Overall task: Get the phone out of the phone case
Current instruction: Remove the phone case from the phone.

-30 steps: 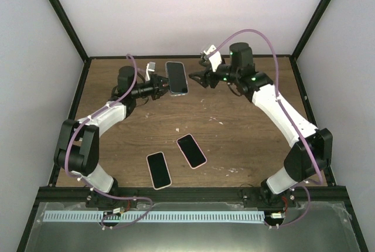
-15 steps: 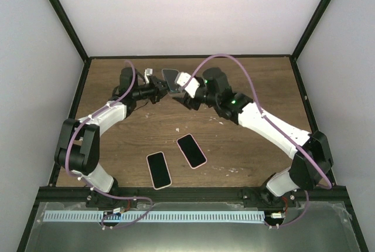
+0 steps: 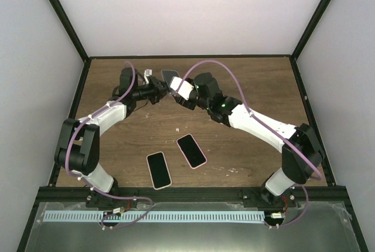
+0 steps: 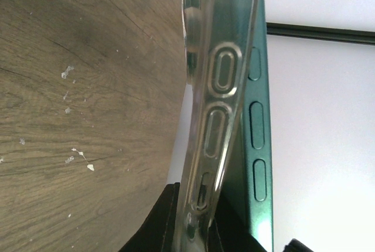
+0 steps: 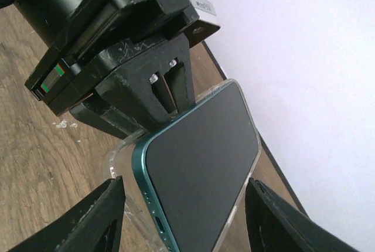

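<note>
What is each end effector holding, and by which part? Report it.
Left end effector clamps the phone, in its clear case, by one long side. Right end effector holds nothing; its fingers straddle the phone, open.

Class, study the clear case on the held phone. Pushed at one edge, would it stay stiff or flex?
It probably flexes: in the left wrist view the clear case bows away from the green phone along its side. It is likely light, being thin and see-through. Its glossy surface may slip in the left gripper.
</note>
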### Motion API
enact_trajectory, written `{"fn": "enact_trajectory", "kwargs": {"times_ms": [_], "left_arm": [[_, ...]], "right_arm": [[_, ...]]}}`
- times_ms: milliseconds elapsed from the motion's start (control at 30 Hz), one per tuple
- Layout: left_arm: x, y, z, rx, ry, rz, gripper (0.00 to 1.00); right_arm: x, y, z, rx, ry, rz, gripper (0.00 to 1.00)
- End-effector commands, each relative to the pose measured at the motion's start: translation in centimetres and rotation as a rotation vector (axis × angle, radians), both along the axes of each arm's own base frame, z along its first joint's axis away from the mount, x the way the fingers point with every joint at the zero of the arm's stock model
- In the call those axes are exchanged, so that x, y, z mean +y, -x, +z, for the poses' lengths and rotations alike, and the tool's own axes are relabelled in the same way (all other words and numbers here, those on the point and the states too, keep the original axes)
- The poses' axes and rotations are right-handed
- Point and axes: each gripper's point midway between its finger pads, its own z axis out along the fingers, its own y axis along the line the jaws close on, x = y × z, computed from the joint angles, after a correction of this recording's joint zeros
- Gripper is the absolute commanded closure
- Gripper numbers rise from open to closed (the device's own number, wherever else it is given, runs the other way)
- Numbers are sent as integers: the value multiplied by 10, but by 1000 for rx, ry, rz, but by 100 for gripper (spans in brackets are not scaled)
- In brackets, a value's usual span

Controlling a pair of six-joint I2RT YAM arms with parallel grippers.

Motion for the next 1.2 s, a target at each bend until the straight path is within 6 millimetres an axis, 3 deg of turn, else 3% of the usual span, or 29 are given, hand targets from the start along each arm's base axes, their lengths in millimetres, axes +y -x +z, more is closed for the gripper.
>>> {"fn": "enact_trajectory", "kwargs": {"times_ms": [0,233,400,833,900,1033,1167], "left_arm": [[-4,-1,35,-109,33,-17,100],[-12,1,35,-125,34,-45,100],[-15,2,39,-140,43,-63,100],[-22,6,49,-189,70,-98,100],[-23,7,50,-199,67,-102,100],[-20,7,42,-181,49,-91,100],[-13,4,24,-151,-15,-72,100]], "right_arm": [[2,1,29,-82,-41,23,46],[1,-16,22,-126,15,-32,56],[-7,-29,18,-259,94,-76,71],[-7,-42,8,-423,187,-78,73],[-6,-43,13,-433,182,-82,78],[-5,-43,32,-416,144,-92,97],[-6,-36,70,-361,42,-101,99]]}}
